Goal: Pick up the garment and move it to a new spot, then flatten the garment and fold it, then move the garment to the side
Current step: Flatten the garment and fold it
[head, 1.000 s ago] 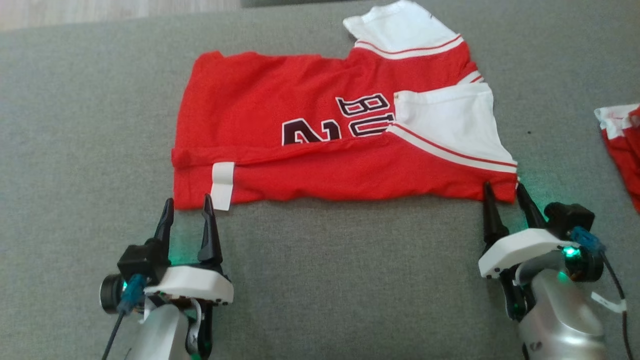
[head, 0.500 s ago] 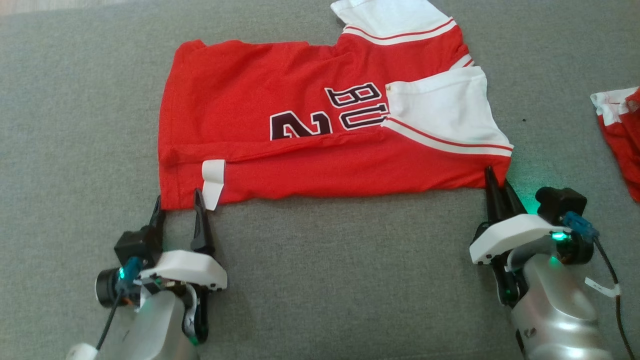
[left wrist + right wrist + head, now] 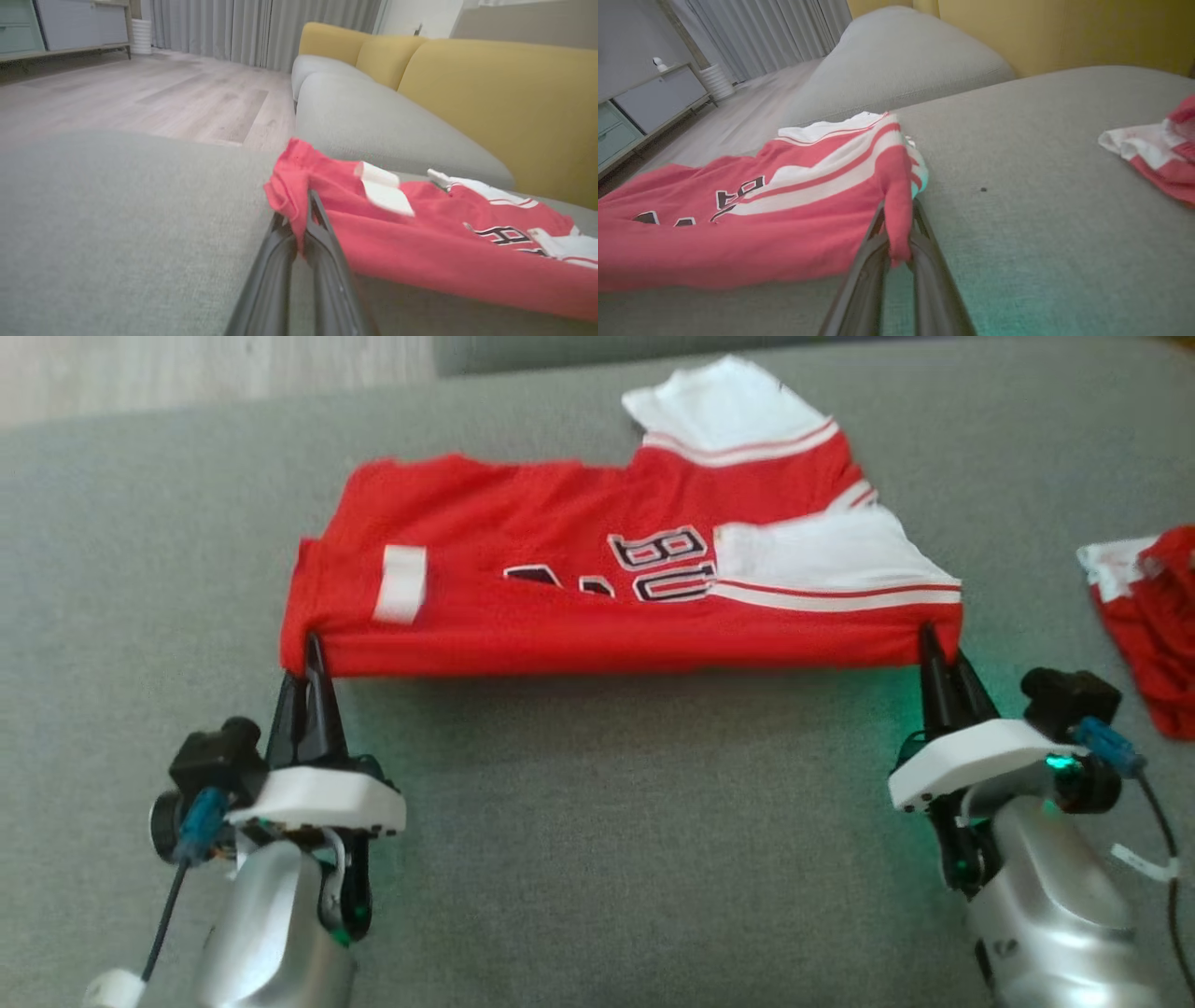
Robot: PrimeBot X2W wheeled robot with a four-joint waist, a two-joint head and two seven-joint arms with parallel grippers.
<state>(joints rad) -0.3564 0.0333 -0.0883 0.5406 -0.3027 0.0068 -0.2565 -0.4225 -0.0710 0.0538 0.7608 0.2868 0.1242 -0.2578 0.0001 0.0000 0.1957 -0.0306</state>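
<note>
Plainly, the left claw (image 3: pixel 313 658) has its fingers pinched shut on the jersey's (image 3: pixel 560 523) near left corner; the left wrist view shows red cloth bunched between the tips. From there the jersey stretches ahead of and to the right of that claw, its long axis running side to side from one claw to the other. Its near edge is held taut and slightly off the grey cushion (image 3: pixel 597 821), while the rest lies flat beyond. A white label (image 3: pixel 400 583) sits just past the left claw's tips. The right claw (image 3: pixel 936 653) is likewise closed on the near right corner, by the white-striped sleeve. Each arm holds its own end, neither nearer than the other, so the next move likely means drawing this edge back, both claws together, and letting it go. Another red-and-white cloth (image 3: pixel 1144 616) lies well to the right of the right claw.
</note>
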